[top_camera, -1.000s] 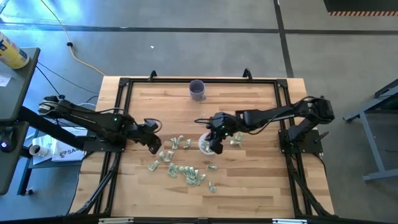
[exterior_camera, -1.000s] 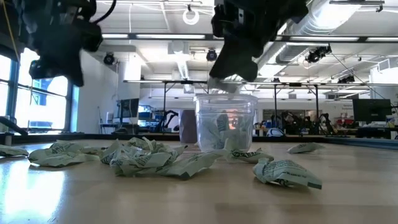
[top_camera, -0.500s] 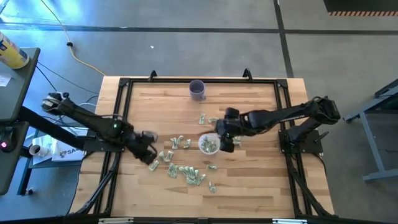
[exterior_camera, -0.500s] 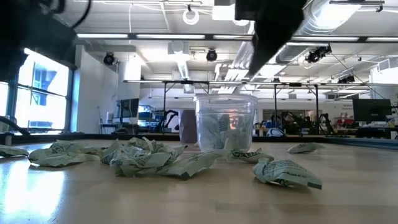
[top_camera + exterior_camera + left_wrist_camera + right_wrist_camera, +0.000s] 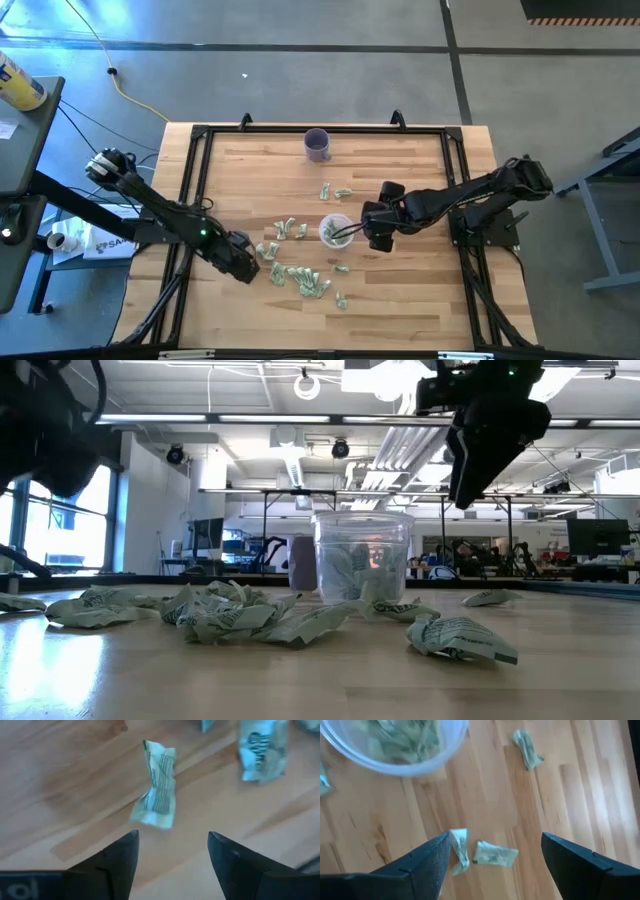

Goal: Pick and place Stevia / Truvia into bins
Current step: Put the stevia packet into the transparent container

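A: Where was the left pincer (image 5: 170, 857)?
B: Spread wide, empty, over a crumpled Stevia sachet (image 5: 157, 784) just ahead of its fingers.
A: The right pincer (image 5: 492, 865)?
B: Open, empty; clear cup (image 5: 395, 742) ahead, two sachets (image 5: 492, 854) between its fingers on the surface (image 5: 560, 790)

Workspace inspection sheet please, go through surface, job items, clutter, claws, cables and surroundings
Surface: wooden table, black frame round it.
Job's things: clear cup mid-table holds sachets; loose sachets scattered mostly on its left-arm side, two nearer the purple cup.
Clutter: purple cup at the far edge.
Claws: left claw open above one sachet; right claw open beside the clear cup, empty.
Cables: yellow cable on the floor.
Surroundings: side table beside the left arm; no person seen.
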{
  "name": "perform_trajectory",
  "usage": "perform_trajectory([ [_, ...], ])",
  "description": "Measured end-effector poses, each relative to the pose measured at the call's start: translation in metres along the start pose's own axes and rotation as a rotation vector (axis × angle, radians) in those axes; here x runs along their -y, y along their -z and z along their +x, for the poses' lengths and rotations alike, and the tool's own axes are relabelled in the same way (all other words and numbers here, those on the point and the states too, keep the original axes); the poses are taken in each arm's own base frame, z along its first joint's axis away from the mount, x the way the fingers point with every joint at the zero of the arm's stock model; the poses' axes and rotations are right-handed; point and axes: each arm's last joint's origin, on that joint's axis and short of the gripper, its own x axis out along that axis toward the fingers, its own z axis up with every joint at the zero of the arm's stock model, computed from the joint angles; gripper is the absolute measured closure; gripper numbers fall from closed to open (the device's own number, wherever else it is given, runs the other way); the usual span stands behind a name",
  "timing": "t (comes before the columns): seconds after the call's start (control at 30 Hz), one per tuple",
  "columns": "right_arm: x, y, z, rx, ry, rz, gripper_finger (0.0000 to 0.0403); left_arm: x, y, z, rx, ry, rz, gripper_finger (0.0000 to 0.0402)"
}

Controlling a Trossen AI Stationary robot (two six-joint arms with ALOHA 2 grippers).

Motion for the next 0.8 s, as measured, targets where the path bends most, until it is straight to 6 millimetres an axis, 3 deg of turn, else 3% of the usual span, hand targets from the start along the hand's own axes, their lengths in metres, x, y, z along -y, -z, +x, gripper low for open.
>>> perform_trajectory([
  [0.17,-0.002,0.003,-0.003,-0.005,0.000,-0.004,0.0100,-0.001,-0.005,0.023,0.069,-0.107,-0.007,0.0143],
  [0.37,0.000,0.005,-0.004,-0.013,0.018,0.025,0.0100,-0.001,-0.019,0.033,0.076,-0.171,-0.009,0.0190],
  [0.6,0.001,0.009,-0.007,-0.033,0.052,0.026,0.0100,-0.006,-0.038,0.032,0.185,-0.231,0.052,0.0299],
  [0.73,-0.001,0.014,-0.025,0.067,0.089,0.014,0.0100,-0.005,-0.050,0.029,0.238,-0.253,0.110,0.0374],
  [0.8,0.001,0.017,-0.036,0.119,0.108,0.043,0.0100,-0.001,-0.057,0.027,0.274,-0.254,0.122,0.0379],
])
